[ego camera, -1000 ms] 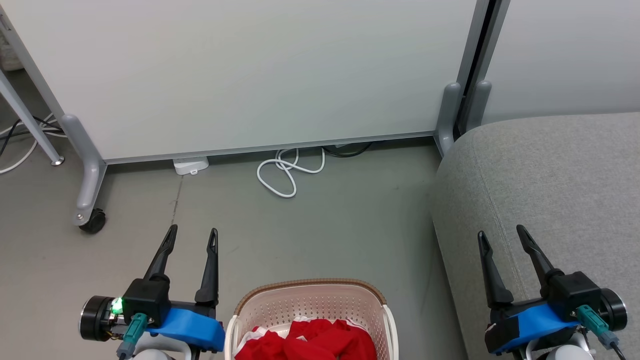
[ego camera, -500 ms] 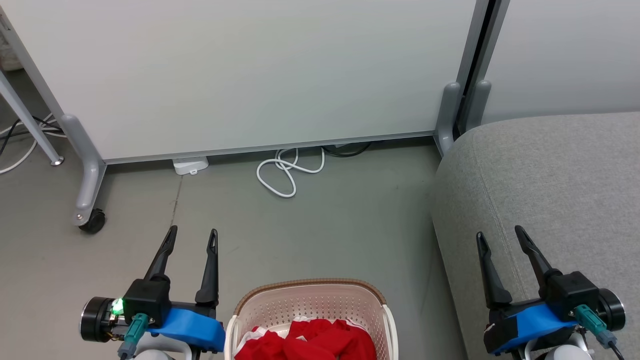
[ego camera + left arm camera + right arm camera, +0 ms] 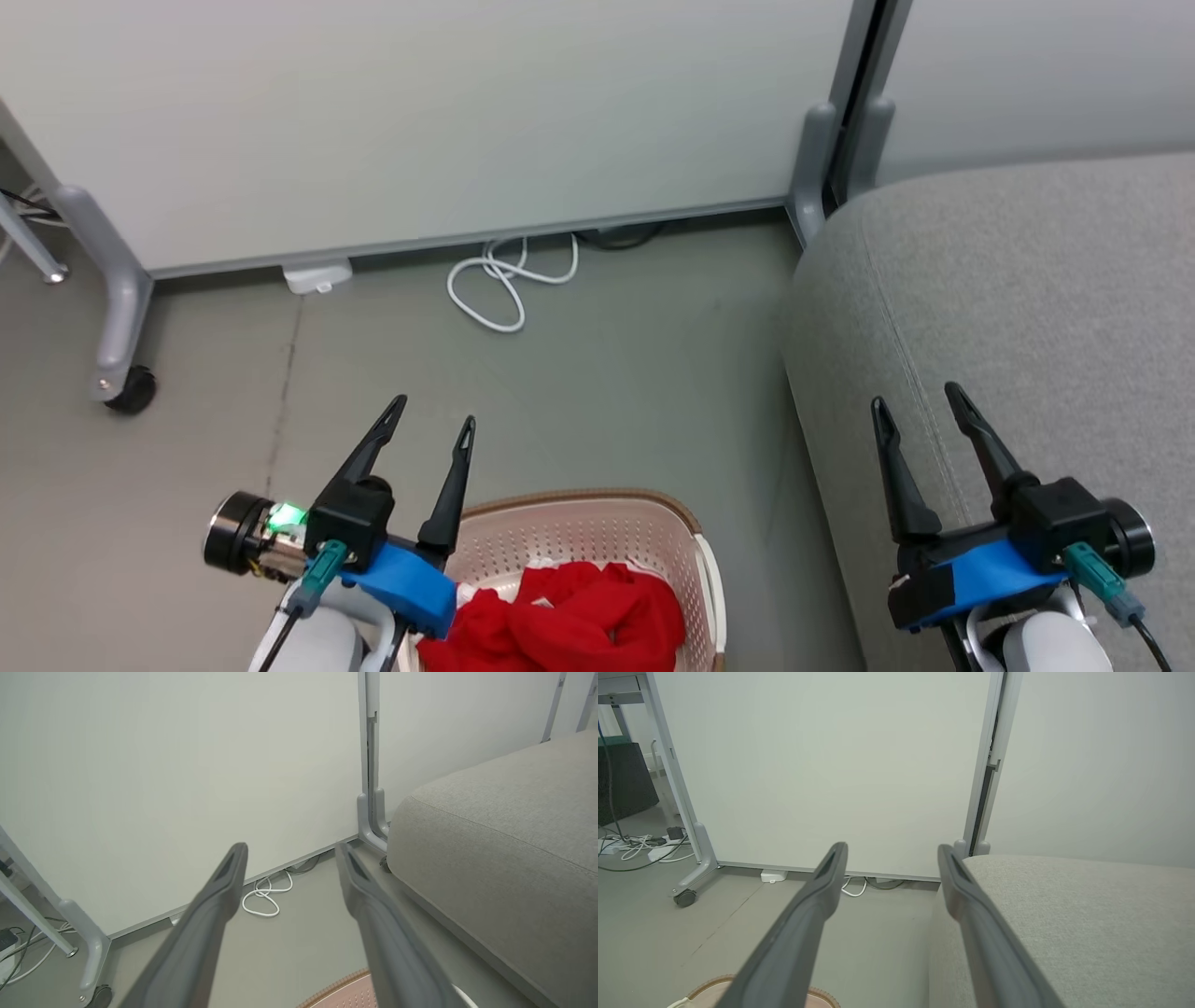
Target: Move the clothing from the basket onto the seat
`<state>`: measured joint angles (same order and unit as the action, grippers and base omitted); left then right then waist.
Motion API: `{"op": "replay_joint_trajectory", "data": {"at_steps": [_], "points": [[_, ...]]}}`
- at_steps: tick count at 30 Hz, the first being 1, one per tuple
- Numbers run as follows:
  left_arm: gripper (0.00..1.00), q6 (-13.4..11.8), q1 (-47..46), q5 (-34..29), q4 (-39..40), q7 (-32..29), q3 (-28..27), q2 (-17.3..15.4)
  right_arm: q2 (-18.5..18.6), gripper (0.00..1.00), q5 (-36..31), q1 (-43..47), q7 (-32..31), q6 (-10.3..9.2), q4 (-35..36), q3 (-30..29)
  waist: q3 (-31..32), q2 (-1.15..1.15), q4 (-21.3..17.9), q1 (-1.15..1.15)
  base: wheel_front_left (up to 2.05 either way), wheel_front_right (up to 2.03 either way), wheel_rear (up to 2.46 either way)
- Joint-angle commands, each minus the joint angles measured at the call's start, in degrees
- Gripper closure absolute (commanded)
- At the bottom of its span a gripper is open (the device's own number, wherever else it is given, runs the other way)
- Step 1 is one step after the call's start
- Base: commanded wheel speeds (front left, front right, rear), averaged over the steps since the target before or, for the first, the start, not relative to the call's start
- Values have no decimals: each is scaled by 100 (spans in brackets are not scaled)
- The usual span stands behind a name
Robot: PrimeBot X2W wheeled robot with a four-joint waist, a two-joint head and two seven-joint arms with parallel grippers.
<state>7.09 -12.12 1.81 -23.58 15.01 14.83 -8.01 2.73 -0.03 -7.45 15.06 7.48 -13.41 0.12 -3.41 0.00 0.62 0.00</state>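
Note:
The red clothing lies bunched in the cream perforated basket at the bottom middle of the head view. Its brown rim peeks in at the bottom of the left wrist view, and again in the right wrist view. My left gripper hovers open over the basket's left rim, nothing between its fingers. The grey seat takes up the right side. Above its front left part my right gripper stands open and empty. The seat also shows in the left wrist view, and the seat in the right wrist view.
A white partition panel on grey castor legs stands behind the basket. A coiled white cable and a white adapter lie at its foot. More cables lie at far left. Grey floor separates basket and panel.
The head camera has shifted, so the whole scene sits more to the left and higher. My left gripper has moved right, from beside the basket to over its left rim. Both grippers stay open.

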Motion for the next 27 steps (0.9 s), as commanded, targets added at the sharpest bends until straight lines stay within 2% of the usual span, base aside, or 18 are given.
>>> {"op": "replay_joint_trajectory", "data": {"at_steps": [1, 19, 27], "points": [[0, 26, -149, -27, -58, 26, 57, -59, 28, 0, -17, -95, 18, 3, 51, 23, -91, 0, -9, 0, 0, 0, 0], [0, 37, -1970, 427, -2286, 22, 2341, -563, 24, 0, -167, -946, 18, 2, 686, 250, -1791, 0, -511, 0, 0, 0, 0], [0, 37, -2770, 752, -3315, 22, 3600, -631, 25, 0, -263, -1364, 17, 2, 918, 362, -2614, 0, -610, 0, 0, 0, 0]]}}
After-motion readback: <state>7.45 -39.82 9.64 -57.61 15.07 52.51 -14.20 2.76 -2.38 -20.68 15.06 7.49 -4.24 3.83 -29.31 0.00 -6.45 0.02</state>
